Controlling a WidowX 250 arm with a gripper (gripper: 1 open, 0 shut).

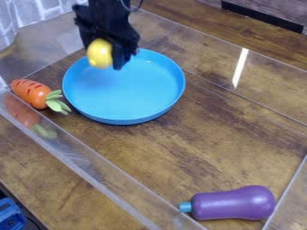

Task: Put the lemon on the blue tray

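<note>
The gripper (100, 51) is clamped tight on the lemon (100, 53), sitting right between its fingers. Blue tray (150, 99) is just below them.

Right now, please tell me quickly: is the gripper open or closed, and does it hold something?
Gripper: closed on the lemon, held above the far left edge of the blue tray.

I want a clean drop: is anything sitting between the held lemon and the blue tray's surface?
Nothing visible does. The hand is shut on the lemon over the far-left rim of the blue tray, whose inside shows bare. The carrot lies outside the tray's left edge, and the eggplant is far off, near the front right.
</note>
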